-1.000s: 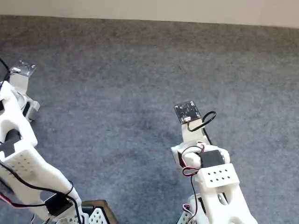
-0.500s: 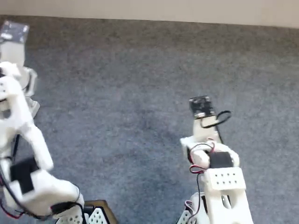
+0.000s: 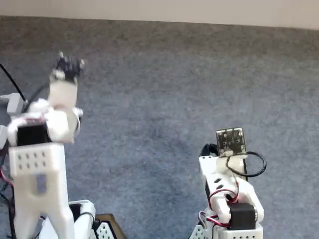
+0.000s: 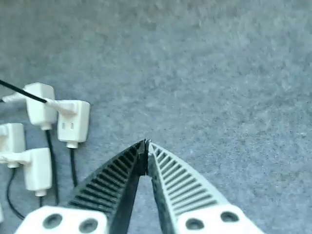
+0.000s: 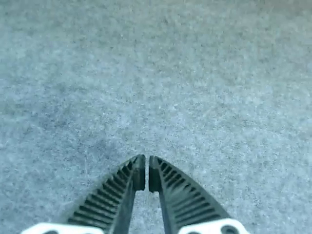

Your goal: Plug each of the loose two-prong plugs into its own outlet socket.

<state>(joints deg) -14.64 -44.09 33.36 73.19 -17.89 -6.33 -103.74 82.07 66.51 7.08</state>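
Snagging looks likeliest: white sockets (image 4: 73, 122) and plugs (image 4: 41, 102) crowd near the left gripper (image 4: 146, 146), cords (image 4: 51, 161) crossing, so one pull may drag neighbours; it and the right gripper (image 5: 145, 165) are pinched closed

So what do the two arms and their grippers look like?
Both arms are white plastic shells with black servo blocks and perforated plates: the left arm, the right arm. Thin red and black wires run along them; a black cable loops by the right wrist's circuit board. The left gripper and right gripper have black, ribbed, tapering fingers on white bases.
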